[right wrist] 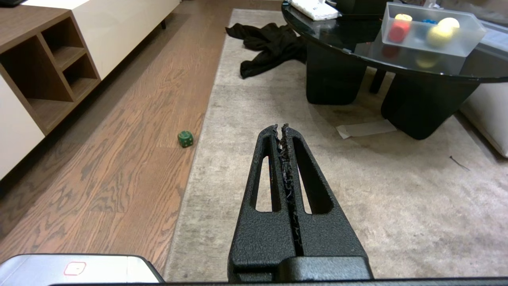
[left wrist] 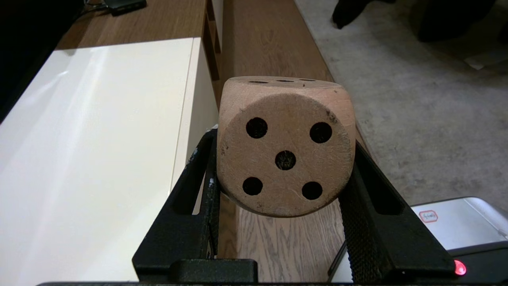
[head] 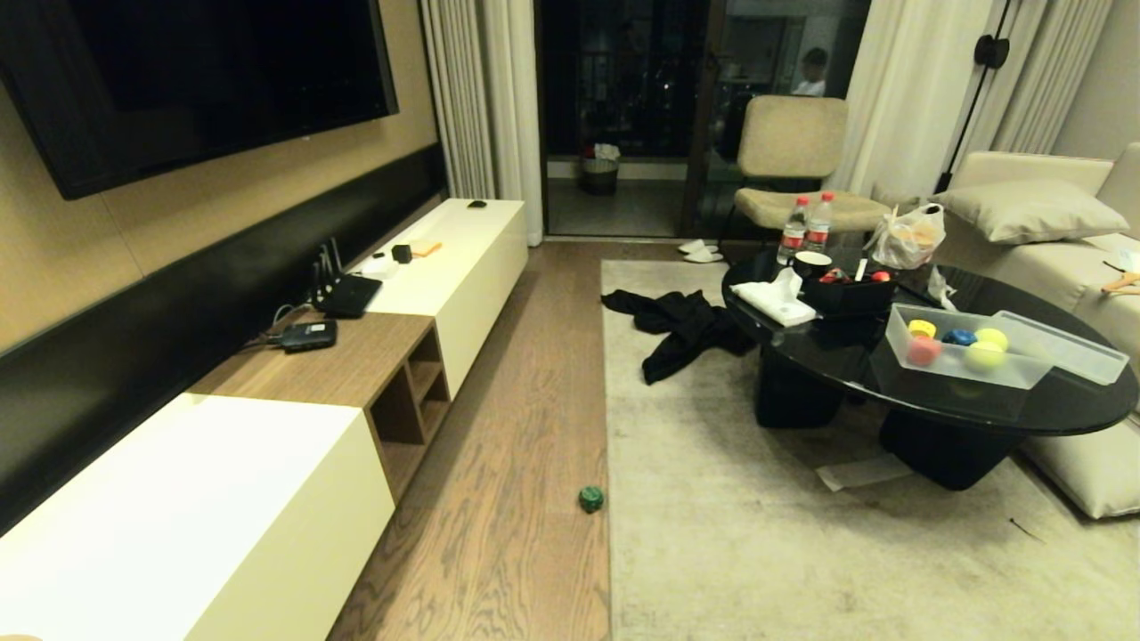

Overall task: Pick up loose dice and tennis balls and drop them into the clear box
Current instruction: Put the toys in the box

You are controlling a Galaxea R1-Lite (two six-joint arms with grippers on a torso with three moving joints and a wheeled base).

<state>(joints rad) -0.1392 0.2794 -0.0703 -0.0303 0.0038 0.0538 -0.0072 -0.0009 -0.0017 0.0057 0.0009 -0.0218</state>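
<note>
Tan die [left wrist: 285, 146] sits clamped between the left gripper [left wrist: 279, 186] fingers, pinched on opposite flat faces; it looks light, rigid, unlikely to slip; right gripper [right wrist: 284, 131] closed, empty.

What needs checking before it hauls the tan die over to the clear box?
1. Left gripper shut on tan die, both fingers against its sides: ok.
2. Clear box lid off, top open: ok.
3. Room left in box beside the dice and balls in it: ok.
4. Right gripper shut, empty: ok.
5. Green die loose on wood floor, not yet collected: not ok.
6. Black garment on rug beside table, maybe in the way: cannot tell.
</note>
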